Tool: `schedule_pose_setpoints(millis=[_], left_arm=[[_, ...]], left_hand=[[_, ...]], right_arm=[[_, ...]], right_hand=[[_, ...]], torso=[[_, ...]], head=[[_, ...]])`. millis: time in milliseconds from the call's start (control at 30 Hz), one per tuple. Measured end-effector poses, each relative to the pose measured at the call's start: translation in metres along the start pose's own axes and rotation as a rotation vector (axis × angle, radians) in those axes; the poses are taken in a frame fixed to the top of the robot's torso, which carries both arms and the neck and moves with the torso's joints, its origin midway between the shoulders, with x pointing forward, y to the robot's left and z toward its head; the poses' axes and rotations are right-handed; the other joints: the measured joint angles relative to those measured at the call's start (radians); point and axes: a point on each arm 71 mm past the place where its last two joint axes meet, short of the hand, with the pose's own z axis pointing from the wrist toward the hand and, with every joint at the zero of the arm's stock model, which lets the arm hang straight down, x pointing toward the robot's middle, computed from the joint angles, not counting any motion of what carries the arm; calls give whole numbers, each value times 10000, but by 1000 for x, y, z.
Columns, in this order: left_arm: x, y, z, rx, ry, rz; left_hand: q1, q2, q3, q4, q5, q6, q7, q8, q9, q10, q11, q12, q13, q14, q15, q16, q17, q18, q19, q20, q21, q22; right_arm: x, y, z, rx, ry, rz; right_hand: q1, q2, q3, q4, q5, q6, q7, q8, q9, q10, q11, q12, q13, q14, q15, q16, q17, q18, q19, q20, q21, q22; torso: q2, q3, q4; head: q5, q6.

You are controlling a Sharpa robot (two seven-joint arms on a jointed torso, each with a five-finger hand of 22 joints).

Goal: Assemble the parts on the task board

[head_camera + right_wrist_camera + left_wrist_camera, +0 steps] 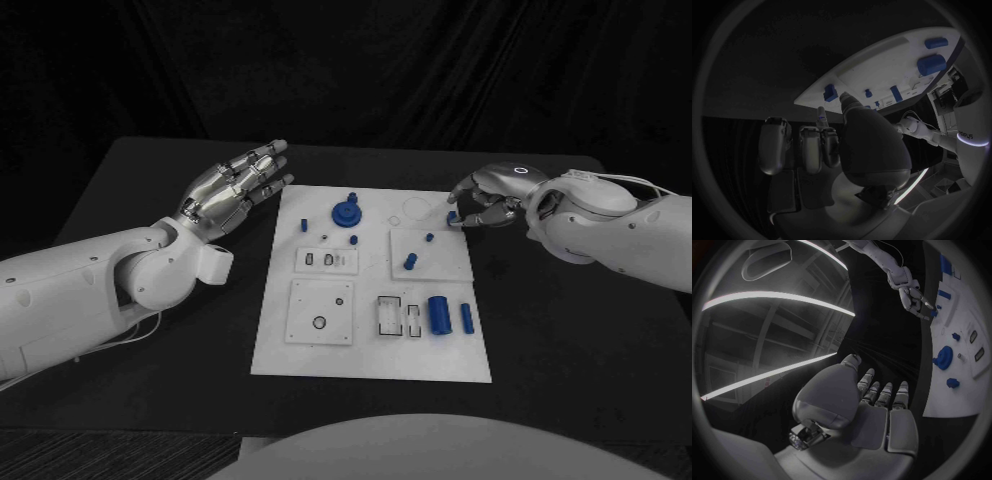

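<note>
A white task board, a flat rectangular plate with a smooth matte face, is lying in the middle of the black counter. Two raised square white panels are sitting on it, one near the robot with a small dark ring on it and one at the far right carrying a short blue peg. Between them a smaller white block with dark slots is lying. I am counting about seven blue parts on the board: a round toothed wheel-like piece at the far middle, a small blue stub left of it, a tiny one beside the small block, another tiny one on the right panel, the peg, and two upright-lying cylinders, a thick one and a thin one, near the right edge. Two dark-outlined rectangular slots are sitting just left of the thick cylinder.

The left hand, silver and segmented, is hovering off the board's far left corner with fingers straight, spread and holding nothing. The right hand is bending down over the board's far right corner, fingers curled in, its fingertips open around a small blue part resting on the white surface
</note>
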Motion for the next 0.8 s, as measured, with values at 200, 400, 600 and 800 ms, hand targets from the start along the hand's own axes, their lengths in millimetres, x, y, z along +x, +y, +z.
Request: schedule_pose_setpoints(millis=[200,400,600,800], left_arm=[[0,0,0,-4,-2,-3],[0,0,0,-7,-1,-7],[0,1,0,-10,-2,-10],[0,1,0,-12,-1,-14]], left_hand=[[0,0,13,-13,0,0,0,0,0,0,0,0,0,0,0,0,1,-1,0,0,0,1],[0,0,13,-13,0,0,0,0,0,0,0,0,0,0,0,0,3,-1,0,0,0,2],[0,0,13,-13,0,0,0,0,0,0,0,0,0,0,0,0,4,-1,0,0,0,2],[0,0,13,-13,0,0,0,0,0,0,0,0,0,0,0,0,5,-1,0,0,0,3]], right_arm=[[2,0,0,53,101,1],[3,-1,1,107,189,3],[4,-1,1,143,246,7],[5,0,1,166,265,9]], right_hand=[[121,13,27,-27,159,0,0,70,72,0,0,0,-1,0,0,-17,-1,1,0,0,-52,-1],[244,-4,54,-54,159,0,0,126,116,0,0,0,-1,0,0,-46,-1,1,0,0,-96,-1],[282,-37,54,-54,158,0,0,174,155,0,0,0,-1,0,0,-46,-2,1,0,0,-96,-2],[422,1,54,-54,157,36,36,302,241,0,0,0,-2,0,0,-46,-2,1,0,0,-136,-2]], torso=[[0,1,-4],[1,6,-6],[6,6,-7],[9,5,-6]], head=[[-1,0],[-6,0],[-10,0],[-12,0]])
